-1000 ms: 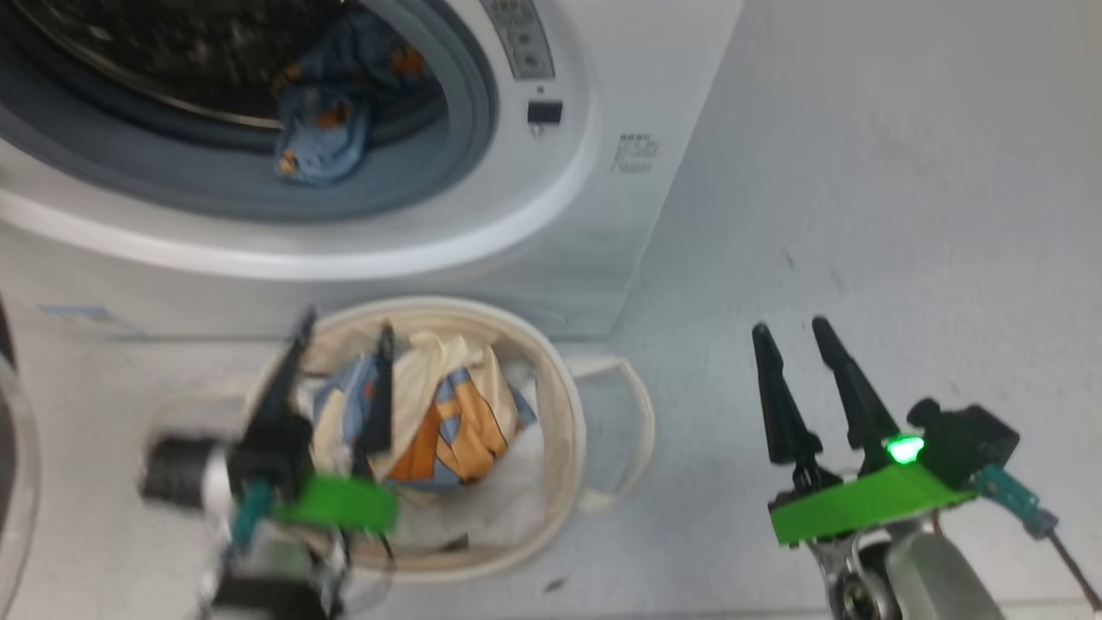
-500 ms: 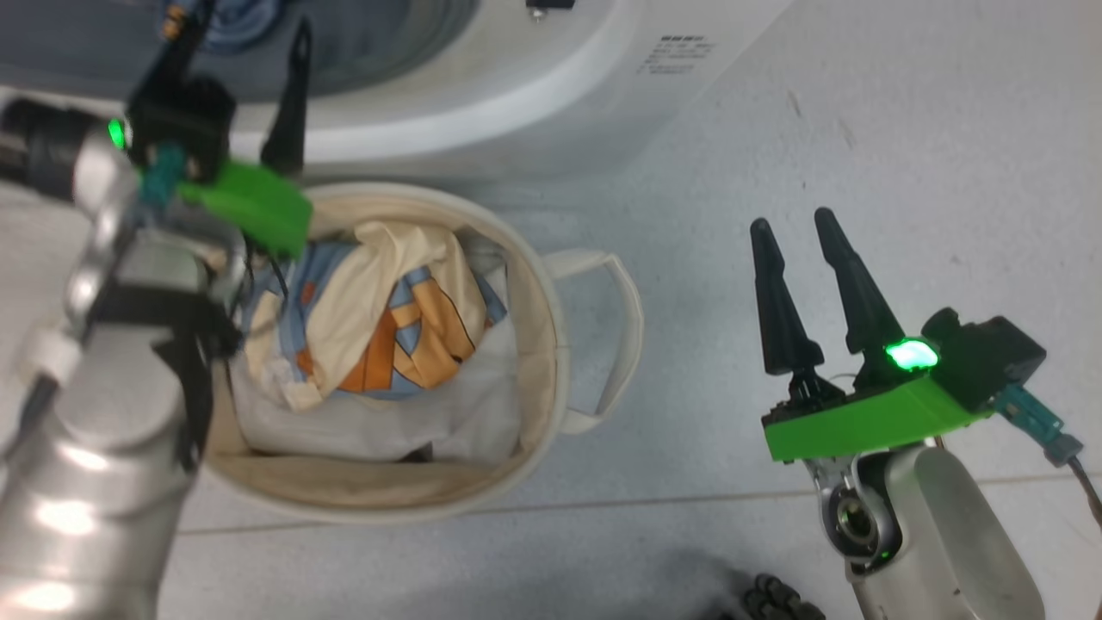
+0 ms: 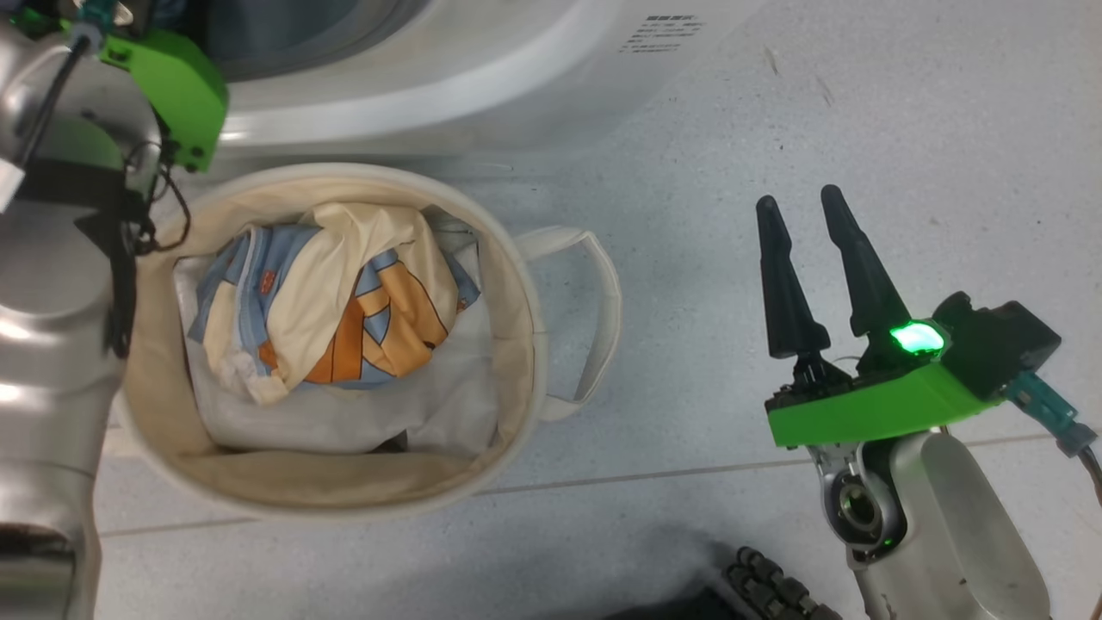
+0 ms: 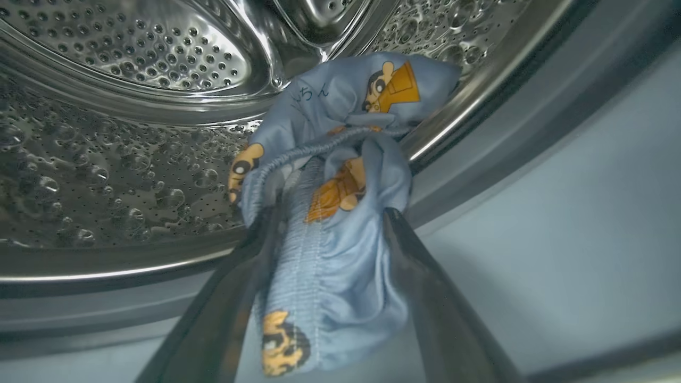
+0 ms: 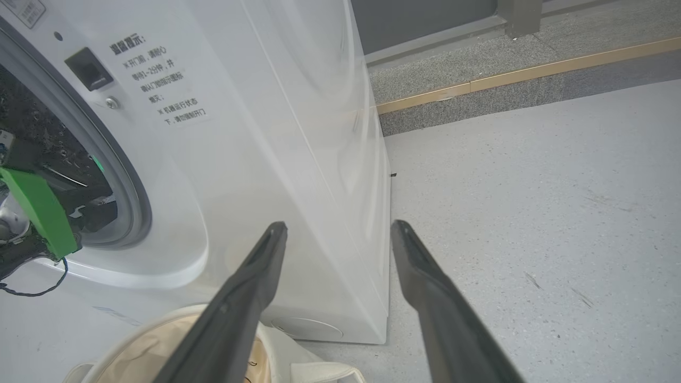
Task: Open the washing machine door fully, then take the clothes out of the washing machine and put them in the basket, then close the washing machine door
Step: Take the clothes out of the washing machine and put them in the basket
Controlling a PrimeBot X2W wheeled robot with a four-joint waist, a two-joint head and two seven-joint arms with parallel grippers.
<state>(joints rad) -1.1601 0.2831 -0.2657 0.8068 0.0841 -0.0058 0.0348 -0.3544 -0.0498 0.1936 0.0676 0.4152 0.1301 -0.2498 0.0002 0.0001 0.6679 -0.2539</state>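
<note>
**Left side.** Your left gripper [image 4: 327,218] is inside the mouth of the washing machine [image 3: 448,77]. Its fingers stand wide apart, one either side of the blue garment [image 4: 340,101], and are not clamped on it. The garment lies bunched across the lip of the steel drum [image 4: 133,53], with its lower end hanging out over the grey gasket [image 4: 558,213].

- Handling: I judge it light, limp and crushable, with no risk of breakage. It will sag and trail once lifted.
- Grip: take it on the thick gathered waistband between the fingers. A loose single layer there may slip out.
- Clearance: the drum lip and gasket fold sit close under the cloth. Draw it out along the opening so it does not drag or snag.

**Centre.** The basket [image 3: 527,301] stands on the floor just in front of the machine, beside the left forearm [image 3: 52,284]. The cream garment [image 3: 344,275] lies in it, with room on top. The basket's soft rim will give if struck.

**Right side.** Your right gripper [image 3: 799,198] is over bare floor [image 3: 861,103], well apart from the basket's handle [image 3: 603,293]. Its fingers are spread and hold nothing. There is ample free room here.
</note>
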